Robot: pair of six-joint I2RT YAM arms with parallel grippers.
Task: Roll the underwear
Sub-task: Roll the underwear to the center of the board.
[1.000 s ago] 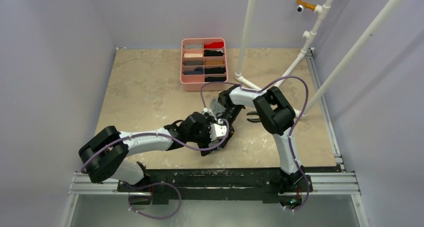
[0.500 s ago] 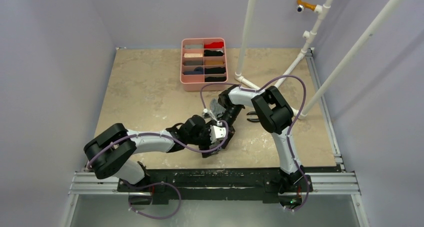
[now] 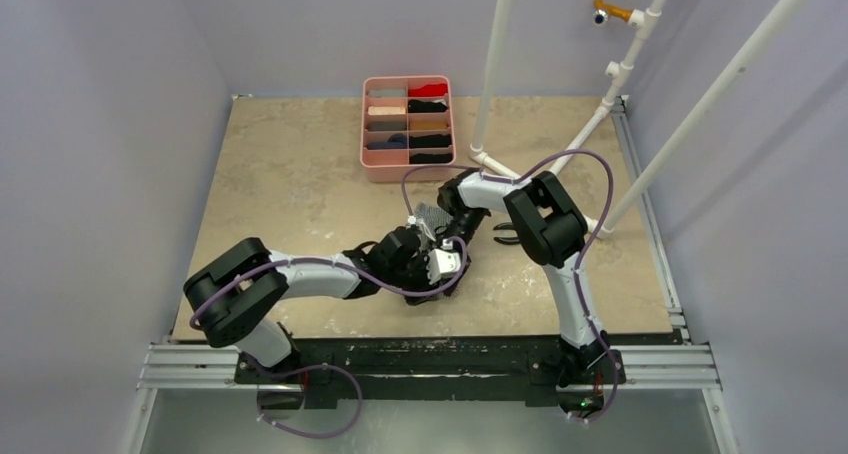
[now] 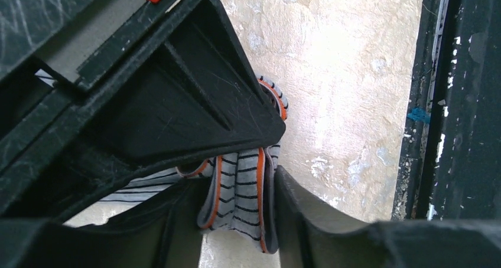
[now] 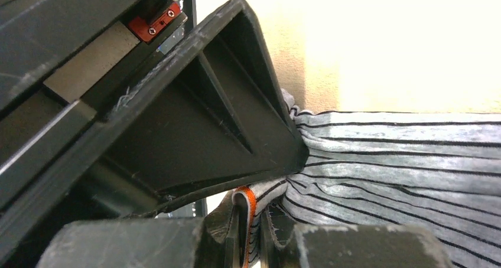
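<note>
- Left pincer: closing on a bunched fold of the striped underwear, whose orange-red edge runs between its fingers.
- Right pincer: clenched on another edge of the same garment (orange trim nipped right at the tips). The grey cloth fans out beyond its fingertips.
- Both pincers are near each other, low over the table.
- Pink tray: well beyond the right pincer, on the far side.

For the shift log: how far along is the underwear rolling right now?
Done: the pink tray holds bundled garments in its compartments. In hand: the left gripper is closing on, and the right gripper pinches, the bunched, orange-trimmed edge of the striped underwear. To do: a wide stretch of it lies flat and unrolled, so the roll has barely begun.
</note>
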